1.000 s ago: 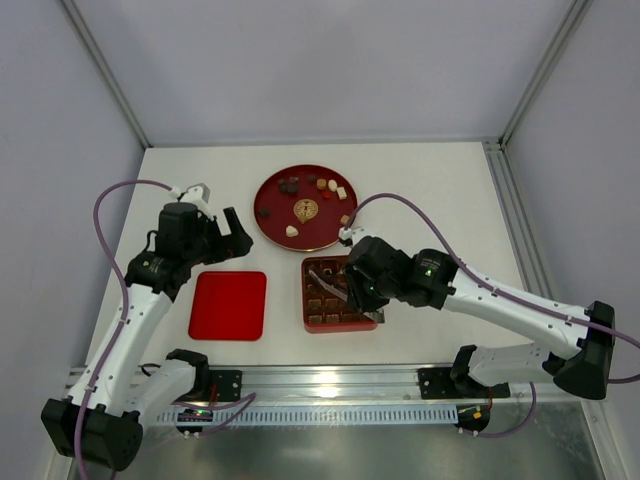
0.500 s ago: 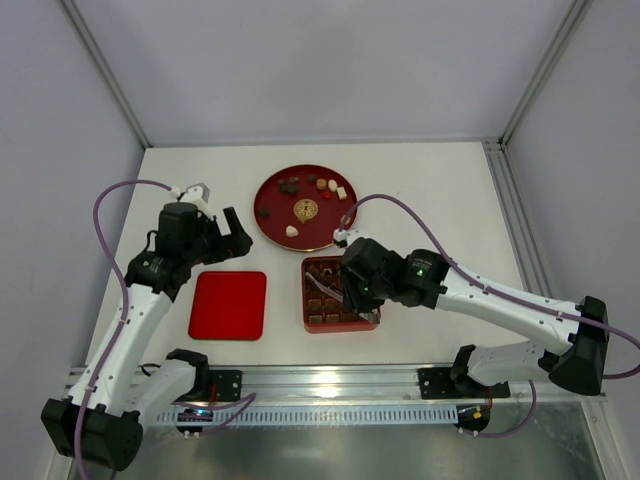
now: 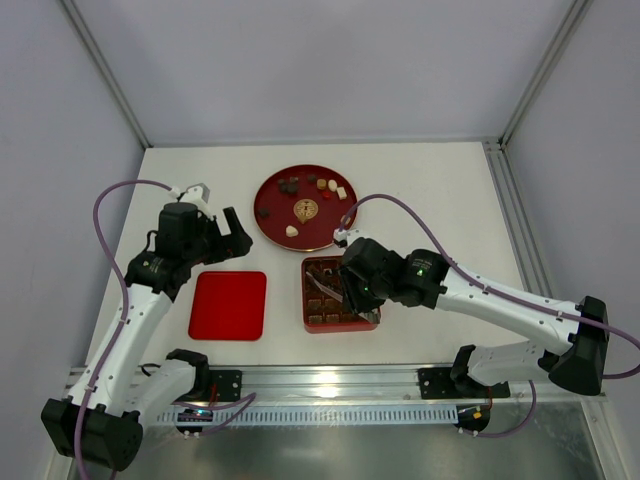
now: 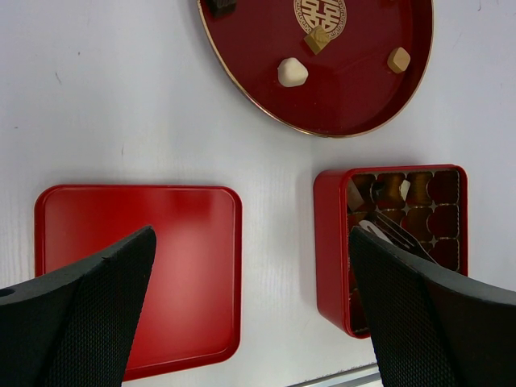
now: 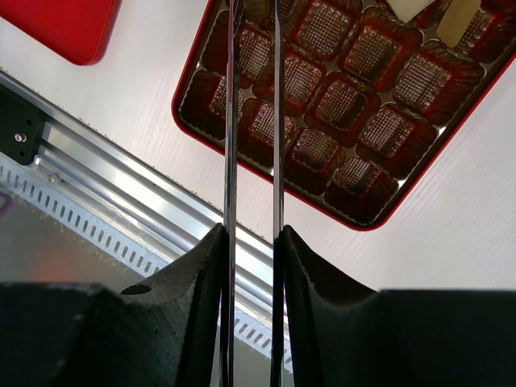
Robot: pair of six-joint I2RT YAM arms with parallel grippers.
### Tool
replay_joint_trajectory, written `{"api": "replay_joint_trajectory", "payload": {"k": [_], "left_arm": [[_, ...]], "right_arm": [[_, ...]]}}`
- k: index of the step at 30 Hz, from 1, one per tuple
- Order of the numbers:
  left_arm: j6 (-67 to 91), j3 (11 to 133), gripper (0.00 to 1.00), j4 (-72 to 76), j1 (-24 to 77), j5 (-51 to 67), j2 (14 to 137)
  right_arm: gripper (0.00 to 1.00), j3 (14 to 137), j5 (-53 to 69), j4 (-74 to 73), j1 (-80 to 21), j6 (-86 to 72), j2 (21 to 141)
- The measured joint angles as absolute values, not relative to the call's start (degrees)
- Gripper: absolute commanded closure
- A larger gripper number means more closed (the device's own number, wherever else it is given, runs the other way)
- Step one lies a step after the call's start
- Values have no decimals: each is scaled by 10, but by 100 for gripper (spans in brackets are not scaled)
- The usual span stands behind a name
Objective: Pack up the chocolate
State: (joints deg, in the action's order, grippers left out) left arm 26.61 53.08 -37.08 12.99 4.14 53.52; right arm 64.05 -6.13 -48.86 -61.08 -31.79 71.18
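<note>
Several chocolate pieces [image 3: 290, 185] lie on the round red plate [image 3: 268, 225]; in the left wrist view a cream one [image 4: 292, 72] and a light brown one [image 4: 398, 60] show. The square red box [image 3: 310, 320] with its brown grid [image 5: 339, 103] sits below the plate. My right gripper [image 5: 251, 232] is shut on metal tongs [image 5: 276, 121], whose blades reach over the box's left part [image 3: 322, 279] with a narrow gap between them. The tips are out of the right wrist view. My left gripper [image 4: 251, 238] hangs open above the table near the lid's back edge.
The flat red lid [image 3: 229, 304] lies left of the box. An aluminium rail [image 3: 330, 380] runs along the near table edge. The round plate stands just behind the box. Walls close in the table at the back and sides.
The right arm with the tongs has shifted slightly left over the box. The left arm has not moved.
</note>
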Motion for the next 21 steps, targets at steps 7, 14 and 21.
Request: {"api": "replay_joint_trajectory", "payload": {"k": [7, 14, 21], "left_arm": [[266, 531, 0, -371, 130, 41, 535], [266, 531, 0, -371, 130, 41, 535], [266, 531, 0, -371, 130, 41, 535]], "right_arm": [[64, 641, -63, -488, -611, -318, 712], [64, 641, -67, -489, -611, -318, 712], [64, 652, -85, -501, -607, -308, 712]]}}
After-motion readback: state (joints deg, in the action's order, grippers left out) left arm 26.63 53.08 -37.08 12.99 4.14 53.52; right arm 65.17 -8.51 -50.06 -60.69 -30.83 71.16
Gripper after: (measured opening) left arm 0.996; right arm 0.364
